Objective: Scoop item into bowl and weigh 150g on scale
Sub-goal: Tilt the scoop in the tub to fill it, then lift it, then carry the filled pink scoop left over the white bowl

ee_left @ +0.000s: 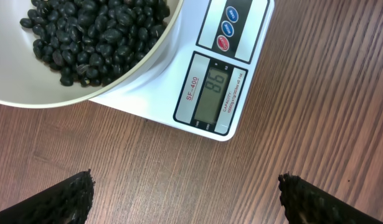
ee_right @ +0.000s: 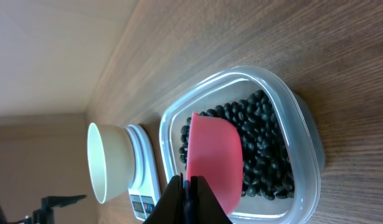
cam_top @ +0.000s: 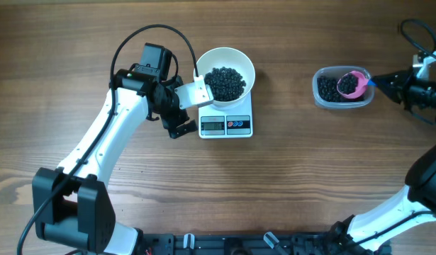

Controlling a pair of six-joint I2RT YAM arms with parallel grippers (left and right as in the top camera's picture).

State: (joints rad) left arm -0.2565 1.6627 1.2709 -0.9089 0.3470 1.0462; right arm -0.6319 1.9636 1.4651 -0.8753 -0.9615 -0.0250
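Observation:
The white bowl (cam_top: 249,67) stands on the scale (cam_top: 226,125) and holds a heap of black beans (cam_top: 225,82). In the left wrist view the bowl (ee_left: 135,74) with its beans (ee_left: 91,37) fills the top left, and the scale's display (ee_left: 211,93) reads 86. My left gripper (cam_top: 176,120) (ee_left: 188,199) is open over bare wood just left of the scale. My right gripper (cam_top: 379,82) (ee_right: 188,196) is shut on the handle of the pink scoop (cam_top: 352,83) (ee_right: 213,162). The scoop carries beans and sits in the clear tub (cam_top: 324,95) (ee_right: 306,143).
More black beans (ee_right: 266,149) lie in the tub at the table's right. The right wrist view shows the bowl (ee_right: 113,162) and scale (ee_right: 144,177) in the distance. Bare wooden tabletop (cam_top: 288,177) lies between scale and tub.

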